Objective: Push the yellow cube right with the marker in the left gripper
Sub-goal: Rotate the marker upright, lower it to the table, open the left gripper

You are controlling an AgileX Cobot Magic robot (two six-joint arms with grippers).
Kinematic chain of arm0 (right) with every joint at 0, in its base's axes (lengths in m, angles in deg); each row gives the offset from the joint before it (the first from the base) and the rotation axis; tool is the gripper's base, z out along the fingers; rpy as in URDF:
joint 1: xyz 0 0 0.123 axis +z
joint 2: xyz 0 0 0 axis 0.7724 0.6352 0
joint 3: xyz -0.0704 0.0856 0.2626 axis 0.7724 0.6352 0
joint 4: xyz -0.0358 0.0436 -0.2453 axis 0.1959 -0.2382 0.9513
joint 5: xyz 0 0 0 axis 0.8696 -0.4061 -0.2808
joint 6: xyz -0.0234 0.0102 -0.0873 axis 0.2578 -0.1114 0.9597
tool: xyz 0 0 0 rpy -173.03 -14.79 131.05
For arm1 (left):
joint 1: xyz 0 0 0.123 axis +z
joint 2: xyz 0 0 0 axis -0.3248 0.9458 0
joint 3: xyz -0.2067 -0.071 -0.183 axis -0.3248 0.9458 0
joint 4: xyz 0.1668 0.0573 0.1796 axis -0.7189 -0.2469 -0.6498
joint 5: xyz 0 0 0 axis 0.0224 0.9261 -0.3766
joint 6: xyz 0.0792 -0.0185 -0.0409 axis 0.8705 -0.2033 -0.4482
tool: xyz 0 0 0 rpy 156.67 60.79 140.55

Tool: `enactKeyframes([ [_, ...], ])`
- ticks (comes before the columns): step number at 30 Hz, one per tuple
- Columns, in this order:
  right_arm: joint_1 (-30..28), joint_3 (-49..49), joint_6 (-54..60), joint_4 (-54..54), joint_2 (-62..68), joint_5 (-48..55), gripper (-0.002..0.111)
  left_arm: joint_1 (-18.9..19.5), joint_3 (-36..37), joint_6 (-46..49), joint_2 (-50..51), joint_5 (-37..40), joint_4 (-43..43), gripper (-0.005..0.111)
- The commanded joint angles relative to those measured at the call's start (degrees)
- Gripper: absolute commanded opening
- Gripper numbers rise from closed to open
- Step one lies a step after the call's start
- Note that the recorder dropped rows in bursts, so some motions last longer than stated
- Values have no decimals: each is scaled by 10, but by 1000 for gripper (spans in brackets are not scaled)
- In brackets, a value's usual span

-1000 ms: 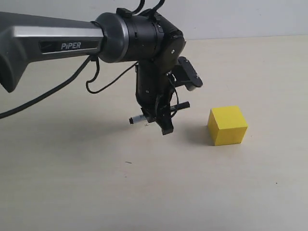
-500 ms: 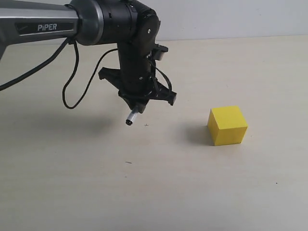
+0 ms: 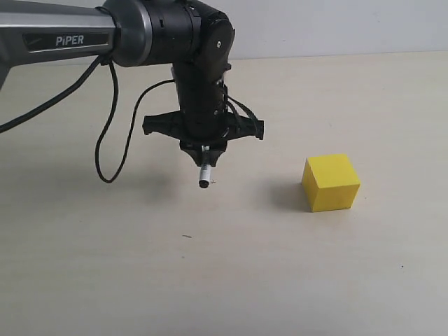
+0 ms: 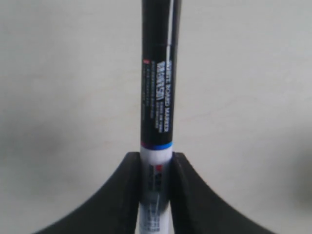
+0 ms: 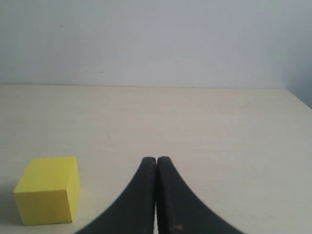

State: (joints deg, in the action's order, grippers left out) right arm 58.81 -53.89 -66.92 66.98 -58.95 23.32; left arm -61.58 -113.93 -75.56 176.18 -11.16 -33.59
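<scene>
Exterior view shows the black two-fingered left gripper (image 3: 204, 155) clenched on a slim white-barrelled marker (image 3: 204, 175) that points down toward the beige tabletop (image 3: 210, 280). The plain matte yellow cube (image 3: 330, 182) sits well apart on the right.

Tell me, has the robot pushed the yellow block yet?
Not yet. Done: the left hand grips the marker, tip pointing down. Happening now: in the exterior view the marker is left of the yellow cube, with bare table between them. Left to do: bring the tip against the cube's left face and push it right.
</scene>
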Motion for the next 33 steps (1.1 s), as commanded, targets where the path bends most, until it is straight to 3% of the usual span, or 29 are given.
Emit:
enactKeyframes([
  [1, -2, 3, 0, 0, -4, -1, 0, 1, -2, -32, -2, -14, 2, 0],
  [24, -2, 3, 0, 0, -4, -1, 0, -8, -2, -40, 43, -10, 23, 1],
  [29, -2, 3, 0, 0, -4, -1, 0, -8, -2, -40, 42, -10, 29, 19],
  [33, -2, 3, 0, 0, -4, -1, 0, -8, -2, -39, 42, -7, 31, 47],
])
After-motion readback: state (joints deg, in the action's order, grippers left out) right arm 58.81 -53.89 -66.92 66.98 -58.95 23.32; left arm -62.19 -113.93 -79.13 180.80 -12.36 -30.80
